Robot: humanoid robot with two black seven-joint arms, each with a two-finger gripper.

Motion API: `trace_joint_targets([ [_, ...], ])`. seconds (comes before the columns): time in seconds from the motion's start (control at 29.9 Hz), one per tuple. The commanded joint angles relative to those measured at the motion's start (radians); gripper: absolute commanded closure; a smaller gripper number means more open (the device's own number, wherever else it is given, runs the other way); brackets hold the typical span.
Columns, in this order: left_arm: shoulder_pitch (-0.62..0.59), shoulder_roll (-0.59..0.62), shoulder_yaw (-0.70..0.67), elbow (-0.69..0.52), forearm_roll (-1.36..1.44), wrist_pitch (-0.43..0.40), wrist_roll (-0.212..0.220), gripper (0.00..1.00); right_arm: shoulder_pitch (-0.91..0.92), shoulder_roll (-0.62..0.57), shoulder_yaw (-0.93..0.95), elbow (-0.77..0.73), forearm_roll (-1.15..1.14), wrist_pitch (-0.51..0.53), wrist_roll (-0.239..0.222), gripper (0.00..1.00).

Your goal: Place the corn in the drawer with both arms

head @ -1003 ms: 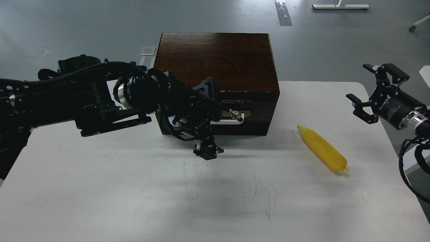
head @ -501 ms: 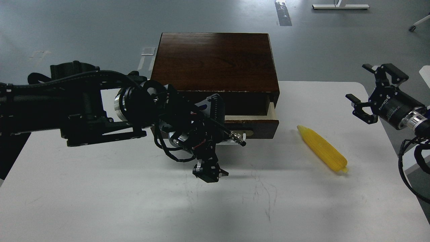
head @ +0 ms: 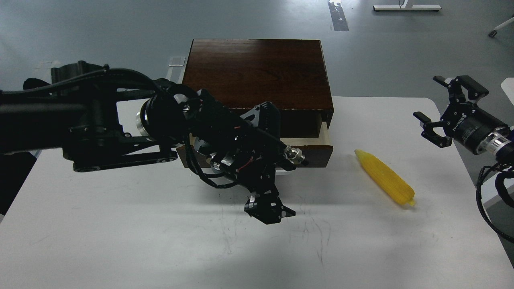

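Further out slid the drawer [head: 321, 140], the left gripper [head: 268, 210] (grip unclear) dragging near its handle; right gripper [head: 445, 108] stayed released beyond the corn [head: 385, 177] near the desk's right edge.

We see a white table [head: 120, 241] carrying a dark wooden box [head: 257, 72] at its far edge and the yellow corn [head: 386, 178] lying near its right edge.
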Motion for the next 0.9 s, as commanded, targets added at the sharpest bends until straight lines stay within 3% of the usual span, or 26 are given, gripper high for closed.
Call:
trace_joint_targets([
  [0.0,0.006,0.062,-0.103,0.013,-0.358,0.000,-0.001,0.02,0.000,-0.009,0.000,-0.001,0.000,0.000,0.000,0.01],
  [0.1,0.038,0.128,-0.154,0.078,-0.693,0.000,-0.001,0.02,-0.002,-0.016,0.000,0.001,0.000,0.000,0.000,0.00],
  [0.33,0.184,0.291,-0.196,0.167,-1.190,0.000,-0.001,0.02,-0.002,-0.016,0.000,-0.001,0.000,0.000,0.000,0.00],
  [0.5,0.400,0.412,-0.243,0.168,-1.523,0.000,-0.001,0.02,-0.005,-0.016,-0.003,0.001,-0.002,0.000,0.000,0.01],
  [0.7,0.612,0.449,-0.358,0.190,-1.636,0.000,-0.001,0.02,-0.003,-0.016,-0.011,-0.001,-0.037,0.000,0.000,0.00],
  [0.87,0.790,0.440,-0.482,0.292,-1.635,0.000,-0.001,0.02,0.011,-0.049,-0.006,0.004,-0.295,0.000,0.000,0.00],
])
